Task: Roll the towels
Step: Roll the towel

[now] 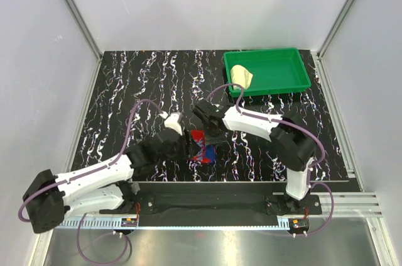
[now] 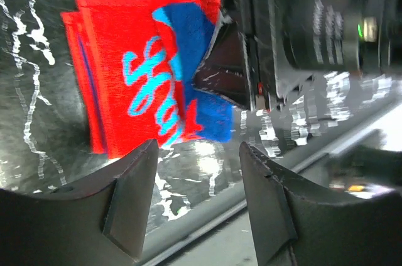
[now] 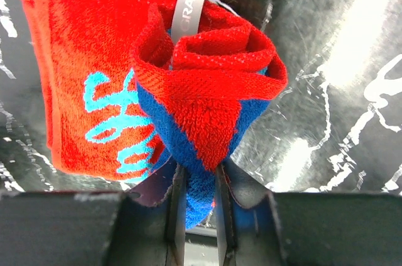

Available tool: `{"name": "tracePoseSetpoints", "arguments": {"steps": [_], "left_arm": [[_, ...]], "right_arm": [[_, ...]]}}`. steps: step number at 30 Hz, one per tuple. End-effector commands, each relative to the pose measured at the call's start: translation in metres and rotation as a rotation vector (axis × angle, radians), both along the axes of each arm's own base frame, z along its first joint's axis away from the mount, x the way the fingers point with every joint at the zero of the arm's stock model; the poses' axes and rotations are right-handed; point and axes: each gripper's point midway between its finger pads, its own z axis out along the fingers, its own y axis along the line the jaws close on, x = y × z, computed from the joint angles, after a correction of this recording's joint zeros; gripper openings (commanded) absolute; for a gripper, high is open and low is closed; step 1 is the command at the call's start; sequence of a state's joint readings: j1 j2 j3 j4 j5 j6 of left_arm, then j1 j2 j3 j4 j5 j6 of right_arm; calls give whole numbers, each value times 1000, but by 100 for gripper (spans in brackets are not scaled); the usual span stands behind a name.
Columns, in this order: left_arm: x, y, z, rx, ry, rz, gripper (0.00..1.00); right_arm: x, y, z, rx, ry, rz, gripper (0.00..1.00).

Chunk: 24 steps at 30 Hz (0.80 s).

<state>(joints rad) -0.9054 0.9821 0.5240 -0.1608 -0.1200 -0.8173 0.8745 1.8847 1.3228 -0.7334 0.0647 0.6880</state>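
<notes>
The red towel (image 1: 201, 146) with teal-blue patterns lies folded near the table's front middle. My right gripper (image 3: 196, 190) is shut on its blue corner, and the gripped end curls into a loose roll (image 3: 207, 83). In the left wrist view the red towel (image 2: 135, 65) sits just beyond my left gripper (image 2: 200, 171), which is open and empty, its fingers (image 2: 135, 190) apart over the bare table. In the top view my left gripper (image 1: 182, 146) is beside the towel's left side. The pale yellow towel (image 1: 241, 76) lies in the green tray.
The green plastic tray (image 1: 276, 71) stands at the back right of the black marbled table (image 1: 125, 90). The table's front edge and a metal rail (image 1: 207, 206) run close in front of the towel. White walls enclose the sides.
</notes>
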Motion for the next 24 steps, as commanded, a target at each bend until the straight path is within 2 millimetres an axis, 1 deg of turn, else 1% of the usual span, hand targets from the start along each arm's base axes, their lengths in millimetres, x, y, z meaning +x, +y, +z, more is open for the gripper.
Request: {"name": "tracePoseSetpoints", "arguments": {"steps": [1, 2, 3, 4, 5, 6, 7, 8, 9, 10, 11, 12, 13, 14, 15, 16, 17, 19, 20, 22, 23, 24], "left_arm": [[9, 11, -3, 228, -149, 35, 58], [3, 4, -7, 279, -186, 13, 58], [2, -4, -1, 287, -212, 6, 58], [1, -11, 1, 302, -235, -5, 58], [-2, -18, -7, 349, -247, -28, 58], [-6, -29, 2, 362, -290, -31, 58], [-7, -35, 2, 378, -304, -38, 59], [-11, -41, -8, 426, -315, -60, 59], [-11, -51, -2, 420, -327, -61, 60], [-12, -56, -3, 430, -333, -66, 61], [-14, -62, -9, 464, -346, -84, 62], [-14, -71, -4, 459, -359, -82, 62], [-15, -75, -5, 469, -366, -87, 63], [-15, -80, -11, 498, -375, -104, 65], [-14, -86, -8, 494, -379, -107, 66], [-14, -90, -9, 497, -380, -110, 66], [-13, -94, -14, 518, -380, -119, 66], [-12, -96, -21, 543, -377, -123, 67], [-11, -96, -30, 573, -372, -122, 67], [-11, -98, -36, 597, -366, -123, 67], [-11, -99, -46, 624, -358, -129, 66], [-10, -99, -51, 639, -354, -131, 66]], "right_arm": [[-5, -20, 2, -151, 36, 8, 10], [-6, -21, 1, -164, 44, 11, 10], [-8, -23, -1, -184, 58, 15, 10], [-6, -21, 1, -180, 56, 12, 10], [-6, -20, 0, -183, 62, 14, 10], [-6, -21, 0, -186, 67, 13, 10], [-6, -19, 2, -182, 68, 15, 11], [-6, -18, 2, -182, 70, 17, 10], [-6, -19, 2, -187, 74, 17, 11], [-6, -18, 4, -184, 73, 19, 10], [-7, -18, 3, -188, 76, 22, 10], [-8, -18, 3, -186, 78, 24, 10], [-8, -17, 4, -182, 81, 25, 10], [-9, -18, 3, -183, 81, 26, 10], [-9, -18, 4, -182, 82, 28, 10], [-10, -17, 4, -181, 85, 30, 10], [-10, -17, 4, -181, 87, 32, 10], [-11, -16, 5, -175, 87, 36, 10], [-12, -16, 5, -173, 89, 36, 11], [-12, -14, 6, -164, 90, 39, 10], [-12, -13, 7, -160, 89, 42, 11], [-13, -13, 7, -158, 93, 45, 10]]}}
